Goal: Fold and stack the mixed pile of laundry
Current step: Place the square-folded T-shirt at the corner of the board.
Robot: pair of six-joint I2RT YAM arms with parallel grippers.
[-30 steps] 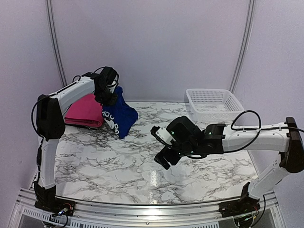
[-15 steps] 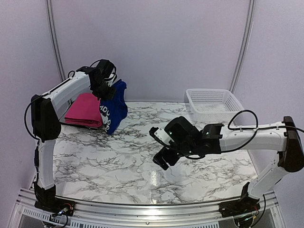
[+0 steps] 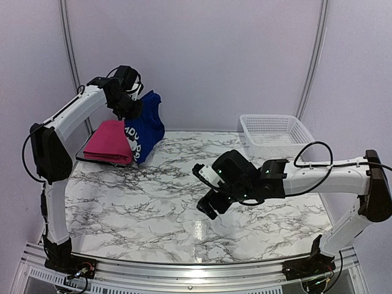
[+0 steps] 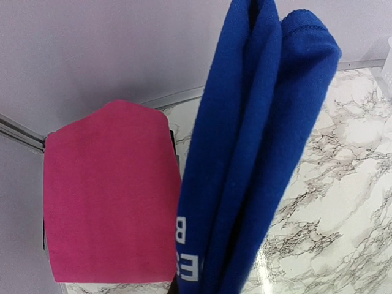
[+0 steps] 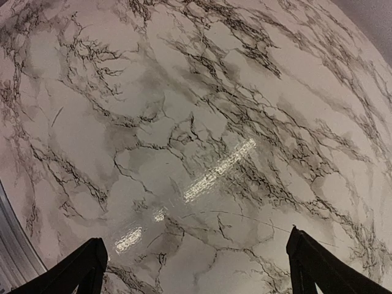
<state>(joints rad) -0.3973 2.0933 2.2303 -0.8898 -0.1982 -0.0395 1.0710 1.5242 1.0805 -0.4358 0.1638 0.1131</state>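
The folded magenta-pink garment [image 3: 110, 142] lies at the far left of the table; it also shows in the left wrist view [image 4: 107, 196]. My left gripper [image 3: 130, 105] is raised above it and shut on the folded royal blue garment [image 3: 146, 130], which hangs from it with white letters showing; in the left wrist view the blue garment [image 4: 251, 159] hangs just right of the pink one, hiding my fingers. My right gripper [image 3: 210, 207] hovers open and empty over the middle of the marble table [image 3: 153, 208]; its fingertips [image 5: 92, 263] stand wide apart over bare marble.
A white plastic mesh basket [image 3: 274, 133] stands at the far right of the table. A dark tray edge [image 3: 92, 160] shows under the pink garment. The back wall is close behind the left gripper.
My left gripper has lifted the blue garment up and to the left, so it now hangs by the pink one. The right arm has barely moved.
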